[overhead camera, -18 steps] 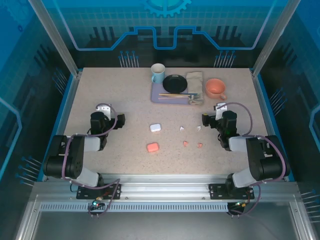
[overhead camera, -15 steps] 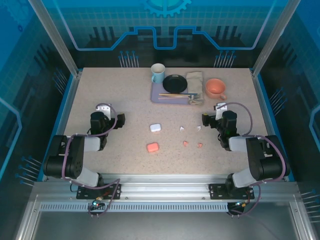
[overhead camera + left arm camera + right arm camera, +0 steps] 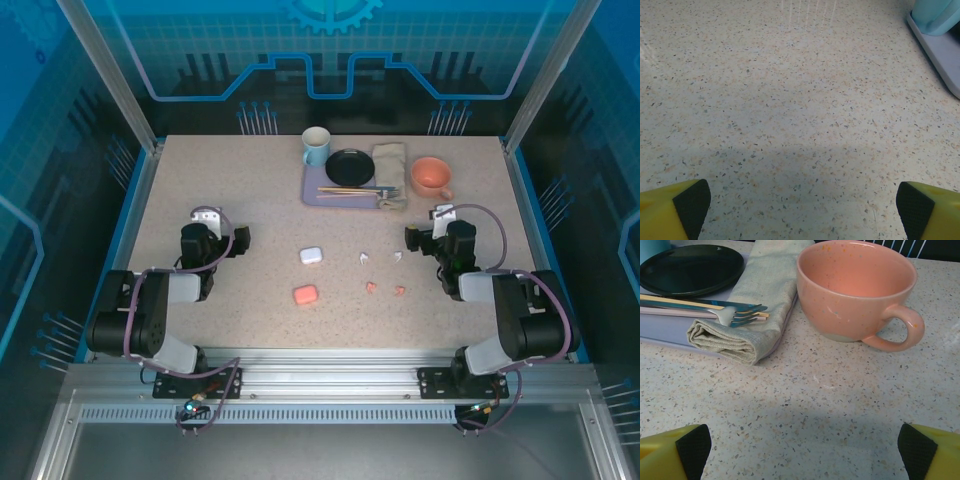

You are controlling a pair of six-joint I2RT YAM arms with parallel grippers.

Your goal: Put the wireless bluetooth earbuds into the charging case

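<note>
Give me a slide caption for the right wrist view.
Open right gripper faces a pink mug, folded napkin, fork and black plate.

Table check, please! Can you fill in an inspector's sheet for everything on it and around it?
Surface: speckled table, no spills seen.
Job's things: white case, pink case, white earbuds, pink earbuds, all lying loose mid-table.
Clutter: tray carrying blue mug, black plate, fork; napkin over its edge; pink cup beside it.
Grippers: left gripper and right gripper open, holding nothing.
Cables: purple cable looped along each arm.
Surroundings: blue panels, metal frame.
</note>
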